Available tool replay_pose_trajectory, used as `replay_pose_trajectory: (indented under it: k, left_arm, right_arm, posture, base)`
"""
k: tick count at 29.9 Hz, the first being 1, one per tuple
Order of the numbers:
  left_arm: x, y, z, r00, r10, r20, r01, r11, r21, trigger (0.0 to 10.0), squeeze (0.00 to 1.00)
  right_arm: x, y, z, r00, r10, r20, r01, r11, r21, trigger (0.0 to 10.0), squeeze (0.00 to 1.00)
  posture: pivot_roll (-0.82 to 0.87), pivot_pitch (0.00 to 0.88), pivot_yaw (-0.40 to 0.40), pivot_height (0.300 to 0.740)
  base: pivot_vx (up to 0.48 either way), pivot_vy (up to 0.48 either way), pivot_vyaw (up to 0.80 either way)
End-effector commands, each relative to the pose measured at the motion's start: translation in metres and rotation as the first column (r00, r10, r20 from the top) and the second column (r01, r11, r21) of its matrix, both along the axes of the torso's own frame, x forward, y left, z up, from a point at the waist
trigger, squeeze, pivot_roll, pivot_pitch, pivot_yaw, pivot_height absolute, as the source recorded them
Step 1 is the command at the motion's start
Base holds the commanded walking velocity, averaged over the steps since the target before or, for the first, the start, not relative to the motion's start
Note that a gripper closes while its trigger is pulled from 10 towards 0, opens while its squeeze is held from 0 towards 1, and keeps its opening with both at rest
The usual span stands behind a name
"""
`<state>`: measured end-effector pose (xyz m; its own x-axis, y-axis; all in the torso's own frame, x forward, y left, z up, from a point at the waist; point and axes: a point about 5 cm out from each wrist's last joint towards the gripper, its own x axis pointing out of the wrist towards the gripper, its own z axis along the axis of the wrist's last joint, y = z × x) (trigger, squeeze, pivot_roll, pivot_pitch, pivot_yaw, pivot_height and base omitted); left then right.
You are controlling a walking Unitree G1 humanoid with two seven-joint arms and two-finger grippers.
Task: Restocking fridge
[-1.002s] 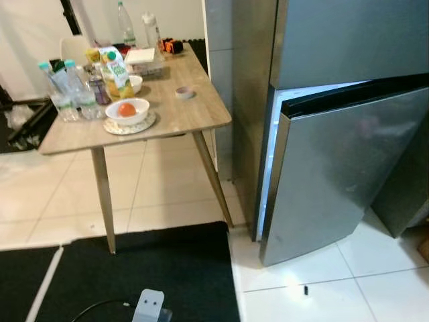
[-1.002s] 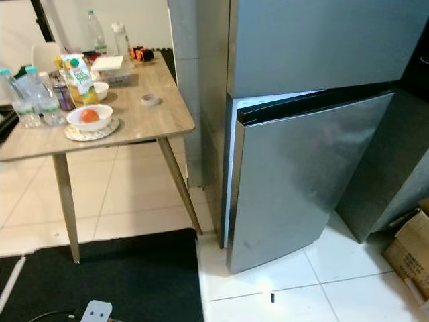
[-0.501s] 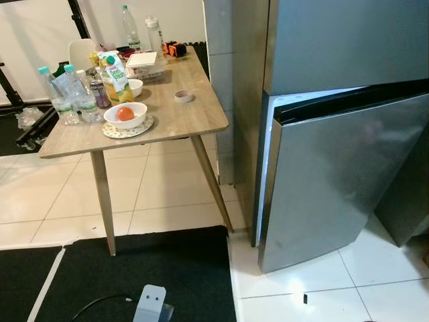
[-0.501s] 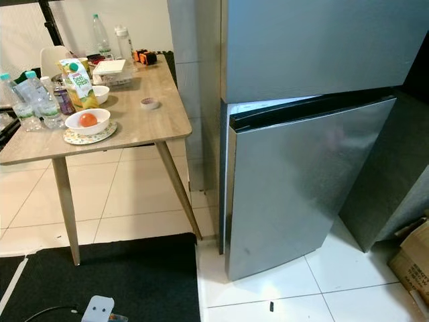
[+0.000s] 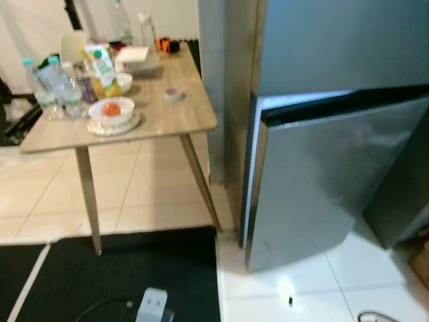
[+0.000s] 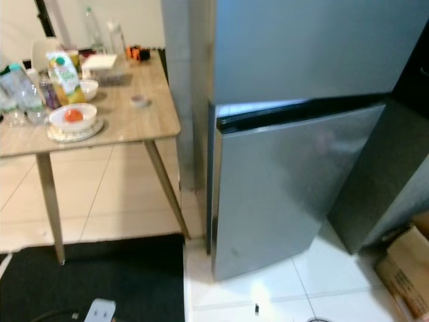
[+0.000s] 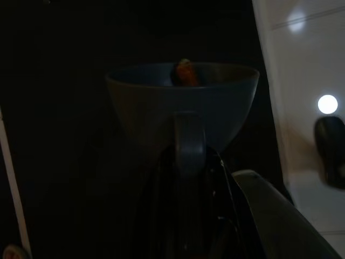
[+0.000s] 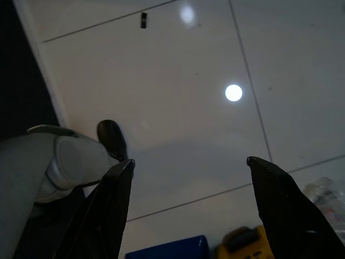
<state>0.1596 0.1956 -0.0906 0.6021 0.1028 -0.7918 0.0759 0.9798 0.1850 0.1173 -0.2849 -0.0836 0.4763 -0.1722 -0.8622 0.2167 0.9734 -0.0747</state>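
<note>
Blue bowl with orange item inside pinched by handle by left gripper. Right gripper spread wide, empty, over white floor tile. Fridge door ajar at 2 o'clock; wooden table at 10 o'clock. Risk judged: bowl may be tipped while walking, or door edge bumped, as gap is narrow.

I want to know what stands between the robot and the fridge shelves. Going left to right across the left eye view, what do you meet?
Water bottles → juice carton → white bowl holding an orange fruit → small round thing on the table → bright gap at the fridge's lower door → lower fridge door, ajar.
</note>
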Motion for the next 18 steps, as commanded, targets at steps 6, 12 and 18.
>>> replay_pose_trajectory:
  k: [6, 12, 18]
  left_arm:
    - [-0.012, 0.009, -0.004, 0.999, 0.016, -0.036, -0.015, 1.000, 0.025, 10.0, 0.00]
    - [0.002, 0.015, 0.004, 0.998, 0.053, 0.027, -0.054, 0.997, 0.056, 10.0, 0.00]
    - [0.039, 0.035, 0.028, 0.979, 0.091, 0.181, -0.123, 0.977, 0.173, 10.0, 0.00]
  right_arm:
    - [-0.004, 0.005, -0.003, 1.000, -0.026, -0.009, 0.026, 1.000, 0.011, 10.0, 0.00]
    - [-0.004, 0.005, -0.004, 0.997, -0.081, -0.016, 0.081, 0.996, 0.034, 10.0, 0.00]
    - [-0.002, 0.004, -0.003, 0.996, -0.084, -0.015, 0.085, 0.996, 0.036, 10.0, 0.00]
  posture:
    - [-0.20, 0.000, 0.024, 0.740]
    - [-0.20, 0.000, 0.029, 0.740]
    - [-0.20, 0.000, 0.026, 0.740]
  base:
    - [0.000, 0.000, 0.00]
    - [0.000, 0.000, -0.09]
    - [0.000, 0.000, -0.75]
